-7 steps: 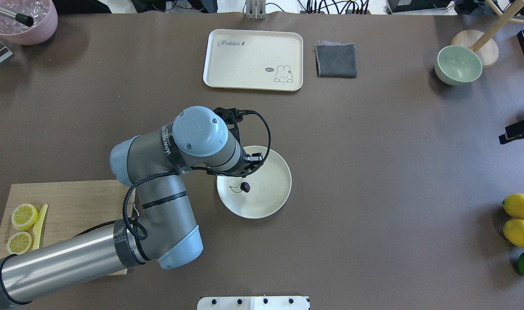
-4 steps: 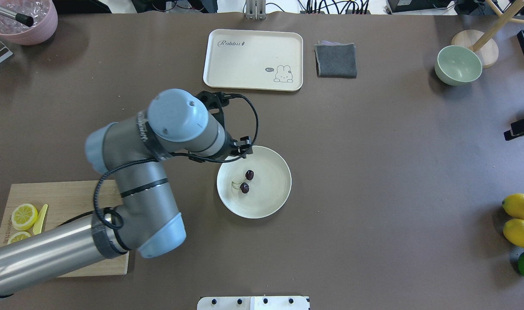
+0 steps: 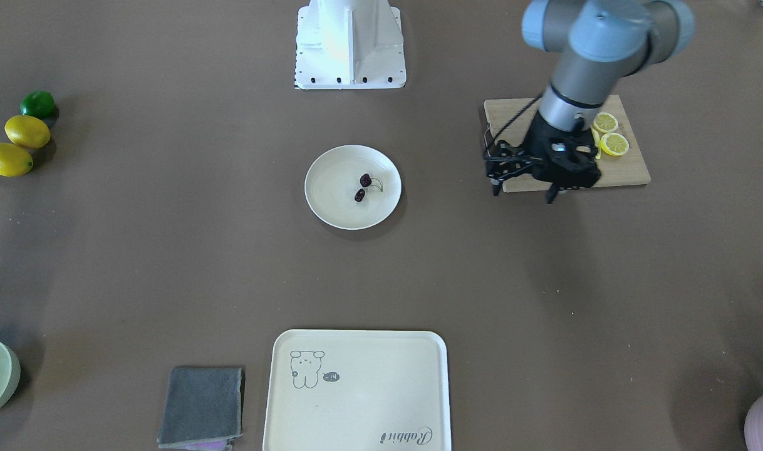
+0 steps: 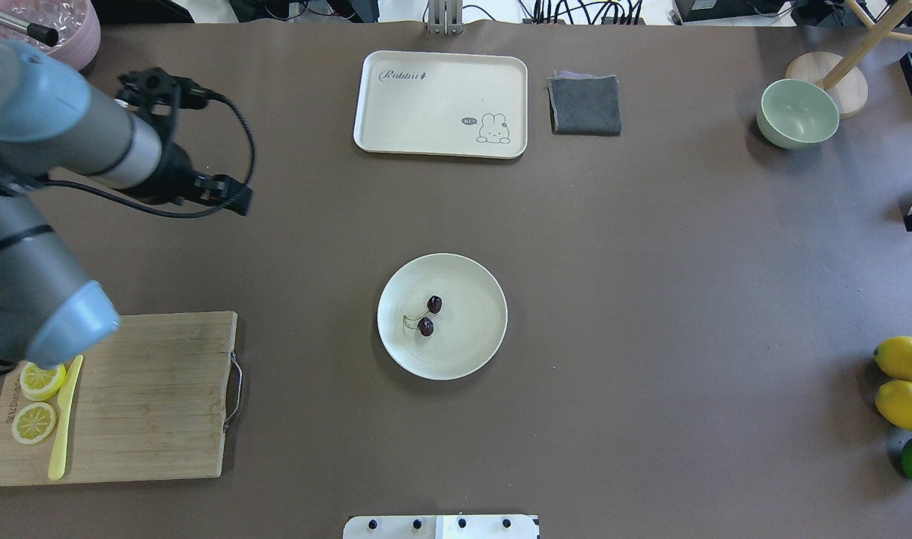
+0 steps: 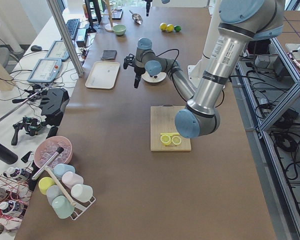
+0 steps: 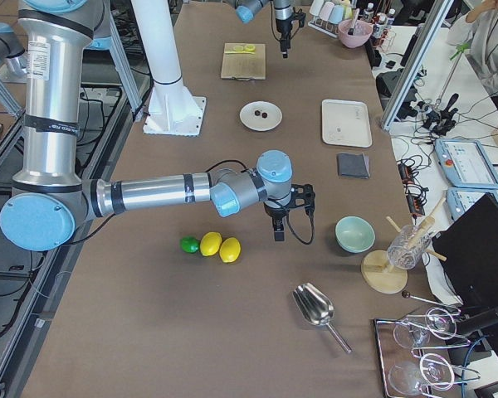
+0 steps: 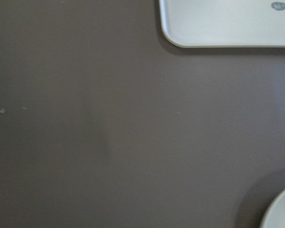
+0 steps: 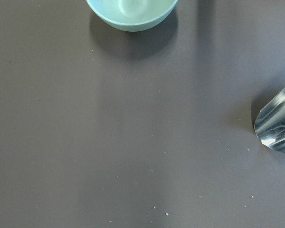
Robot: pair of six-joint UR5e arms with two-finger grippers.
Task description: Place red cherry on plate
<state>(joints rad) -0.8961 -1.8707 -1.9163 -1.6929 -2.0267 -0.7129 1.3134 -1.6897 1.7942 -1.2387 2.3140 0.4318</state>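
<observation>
The red cherry (image 4: 426,326) lies near the middle of the plate (image 4: 463,352), so the job looks done. The left claw (image 3: 523,193) hangs wide and empty toward the table's left edge; a low swing toward the plate could bump it

Red cherry (image 3: 366,180), seemingly paired, on plate (image 3: 334,194)

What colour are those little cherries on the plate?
The cherries are dark maroon, nearly black, with a pale green stem; best seen overhead.

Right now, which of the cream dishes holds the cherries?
The round plate mid-table: the red cherry lies on it, not on the rectangular rabbit tray.
</observation>
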